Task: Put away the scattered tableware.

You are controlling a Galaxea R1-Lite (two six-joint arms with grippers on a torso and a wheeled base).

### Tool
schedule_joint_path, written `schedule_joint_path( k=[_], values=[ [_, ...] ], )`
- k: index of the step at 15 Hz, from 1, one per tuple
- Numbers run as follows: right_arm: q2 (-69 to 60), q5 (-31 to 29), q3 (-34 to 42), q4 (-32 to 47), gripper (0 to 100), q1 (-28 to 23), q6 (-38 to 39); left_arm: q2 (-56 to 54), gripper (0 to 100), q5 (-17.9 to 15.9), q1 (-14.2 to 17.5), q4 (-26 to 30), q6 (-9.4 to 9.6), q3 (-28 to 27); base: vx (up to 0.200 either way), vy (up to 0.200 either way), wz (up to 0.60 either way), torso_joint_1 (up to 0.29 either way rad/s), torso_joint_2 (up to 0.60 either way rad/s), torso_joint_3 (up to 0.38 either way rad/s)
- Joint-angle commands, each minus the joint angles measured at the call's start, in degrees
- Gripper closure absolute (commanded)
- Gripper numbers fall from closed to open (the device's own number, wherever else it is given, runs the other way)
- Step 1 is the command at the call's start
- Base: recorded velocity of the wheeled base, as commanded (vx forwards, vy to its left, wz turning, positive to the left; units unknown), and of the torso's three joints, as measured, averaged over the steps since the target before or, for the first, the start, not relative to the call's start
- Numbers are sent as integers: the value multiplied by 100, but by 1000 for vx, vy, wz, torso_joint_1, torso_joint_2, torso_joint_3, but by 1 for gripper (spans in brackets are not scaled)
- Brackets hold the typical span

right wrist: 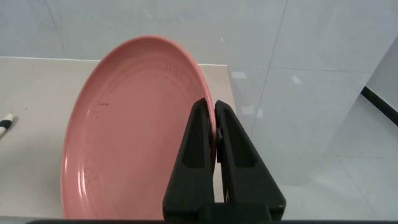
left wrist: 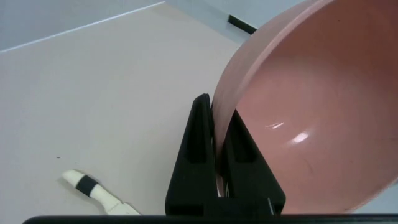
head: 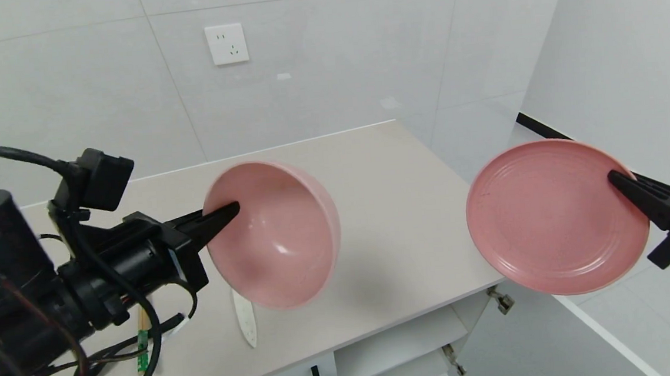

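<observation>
Since both pieces are held in the air rather than resting on the counter (head: 395,207), the step in hand is judged to be the carry toward storage, with the pick-up done.

- Left gripper (head: 231,209): fingers pinch the rim of the pink bowl (head: 283,245), one inside the wall and one outside. The bowl hangs on its side just beyond the fingertips, above the counter.
- Right gripper (head: 612,177): fingers clamp the rim of the pink plate (head: 549,220), one on each face. The plate stands nearly on edge ahead of the fingertips, past the counter's end.
- White utensil (head: 245,321): lies flat on the counter below the left fingers, apart from them and not yet collected.
- Open cupboard shelves (head: 393,343): under the counter, lower than both sets of fingers and between them.

The next move likely calls for lowering each piece toward a shelf and levelling it before the fingers let go. Both grips are thin edge pinches on smooth ware, so a quick wrist turn could let a piece swing or slip. Entering one arm at a time would keep bowl and plate from knocking together.
</observation>
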Motion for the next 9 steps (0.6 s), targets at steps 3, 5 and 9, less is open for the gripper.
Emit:
schedule_joint_path(
  k=[3,5,9],
  values=[
    [-404,141,421,58,100,164,7,-1033,100,-441,-8,11,-32,402,0,0,0,0,0,0],
    [-658,168,518,102,100,173,24,-1077,100,-467,-34,-59,-14,613,0,0,0,0,0,0],
    [-1221,133,518,682,100,164,24,-1411,100,-960,36,-33,21,789,0,0,0,0,0,0]
  ],
)
